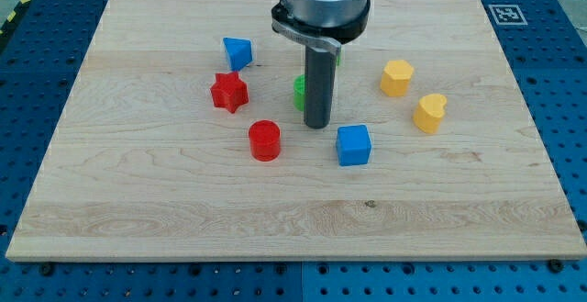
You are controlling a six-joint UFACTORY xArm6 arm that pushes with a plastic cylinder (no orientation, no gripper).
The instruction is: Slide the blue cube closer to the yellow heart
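The blue cube sits on the wooden board a little right of centre. The yellow heart lies up and to the right of it, near the board's right side. My tip rests on the board just left of and slightly above the blue cube, with a small gap between them. The rod stands upright and hides part of a green block behind it.
A yellow hexagon-like block lies up-left of the heart. A red cylinder is left of my tip, a red star further up-left, and a second blue block above that. The board edges border blue pegboard.
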